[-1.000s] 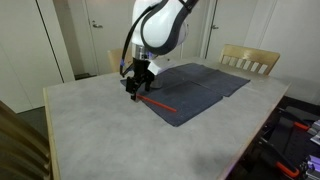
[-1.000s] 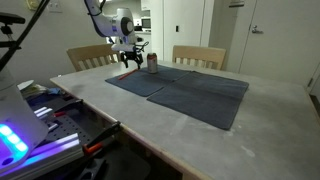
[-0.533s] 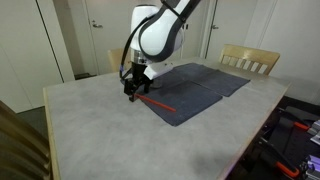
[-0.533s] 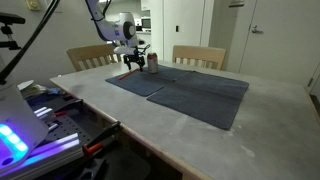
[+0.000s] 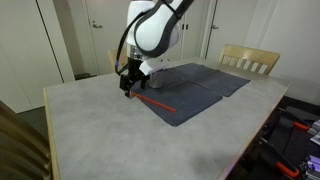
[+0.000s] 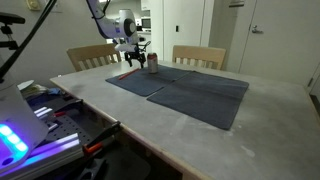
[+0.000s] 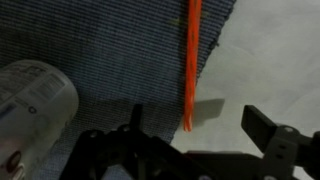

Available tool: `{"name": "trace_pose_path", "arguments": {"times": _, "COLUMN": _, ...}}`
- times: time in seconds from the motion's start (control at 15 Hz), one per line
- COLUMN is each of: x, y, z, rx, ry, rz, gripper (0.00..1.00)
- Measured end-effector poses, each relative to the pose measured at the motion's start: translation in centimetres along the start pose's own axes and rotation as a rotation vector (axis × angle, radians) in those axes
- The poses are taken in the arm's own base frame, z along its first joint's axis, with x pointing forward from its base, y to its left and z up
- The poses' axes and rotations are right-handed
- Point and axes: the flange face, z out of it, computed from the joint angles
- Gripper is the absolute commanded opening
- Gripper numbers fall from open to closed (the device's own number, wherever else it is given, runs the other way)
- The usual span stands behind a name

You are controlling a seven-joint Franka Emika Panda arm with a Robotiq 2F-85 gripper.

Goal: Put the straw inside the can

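Pincer (image 7: pixel 194 128) moved sideways now, can (image 7: pixel 35 95) near straw (image 7: pixel 192 60).

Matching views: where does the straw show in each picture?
In an exterior view: the straw lies slanted, left of centre, at the dark cloth's edge.
In an exterior view: tiny orange streak, upper left, beside the can.
Wrist view: vertical, upper right of centre.
Shared landmark: the dark cloth.

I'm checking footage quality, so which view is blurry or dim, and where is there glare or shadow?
Wrist view: dim and soft; the can close by is blurred, and the straw casts a faint shadow on the table. Exterior view: evenly lit, small things tiny, with a blue light glowing bright at lower left.
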Motion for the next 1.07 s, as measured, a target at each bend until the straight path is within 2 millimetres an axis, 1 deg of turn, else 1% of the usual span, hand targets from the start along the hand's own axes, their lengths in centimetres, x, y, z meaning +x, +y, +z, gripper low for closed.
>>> {"name": "trace_pose_path", "arguments": {"times": 0.13, "x": -0.05, "y": -0.09, "z": 0.04, "rx": -0.004, "ry": -0.006, "rz": 0.002, "gripper": 1.00}}
{"name": "trace_pose_path", "arguments": {"times": 0.2, "x": -0.13, "y": -0.11, "z": 0.10, "rx": -0.007, "ry": -0.014, "rz": 0.004, "gripper": 0.97}}
{"name": "trace_pose_path", "arguments": {"times": 0.33, "x": -0.26, "y": -0.17, "z": 0.20, "rx": -0.011, "ry": -0.029, "rz": 0.004, "gripper": 0.87}}
{"name": "trace_pose_path", "arguments": {"times": 0.4, "x": -0.29, "y": -0.18, "z": 0.22, "rx": -0.012, "ry": -0.036, "rz": 0.003, "gripper": 0.83}}
{"name": "trace_pose_path", "arguments": {"times": 0.47, "x": -0.30, "y": -0.17, "z": 0.23, "rx": -0.014, "ry": -0.044, "rz": 0.003, "gripper": 0.76}}
{"name": "trace_pose_path", "arguments": {"times": 0.53, "x": -0.30, "y": -0.14, "z": 0.23, "rx": -0.017, "ry": -0.052, "rz": 0.004, "gripper": 0.73}}
{"name": "trace_pose_path", "arguments": {"times": 0.6, "x": -0.28, "y": -0.12, "z": 0.21, "rx": -0.019, "ry": -0.058, "rz": 0.004, "gripper": 0.66}}
{"name": "trace_pose_path", "arguments": {"times": 0.67, "x": -0.27, "y": -0.11, "z": 0.20, "rx": -0.020, "ry": -0.064, "rz": 0.004, "gripper": 0.65}}
{"name": "trace_pose_path", "arguments": {"times": 0.73, "x": -0.26, "y": -0.10, "z": 0.19, "rx": -0.021, "ry": -0.069, "rz": 0.004, "gripper": 0.58}}
{"name": "trace_pose_path", "arguments": {"times": 0.8, "x": -0.26, "y": -0.08, "z": 0.18, "rx": -0.023, "ry": -0.075, "rz": 0.005, "gripper": 0.59}}
{"name": "trace_pose_path", "arguments": {"times": 0.87, "x": -0.24, "y": -0.07, "z": 0.17, "rx": -0.024, "ry": -0.079, "rz": 0.005, "gripper": 0.56}}
{"name": "trace_pose_path", "arguments": {"times": 1.0, "x": -0.19, "y": -0.05, "z": 0.12, "rx": -0.026, "ry": -0.083, "rz": 0.005, "gripper": 0.54}}
{"name": "trace_pose_path", "arguments": {"times": 1.07, "x": -0.18, "y": -0.05, "z": 0.11, "rx": -0.026, "ry": -0.085, "rz": 0.005, "gripper": 0.51}}
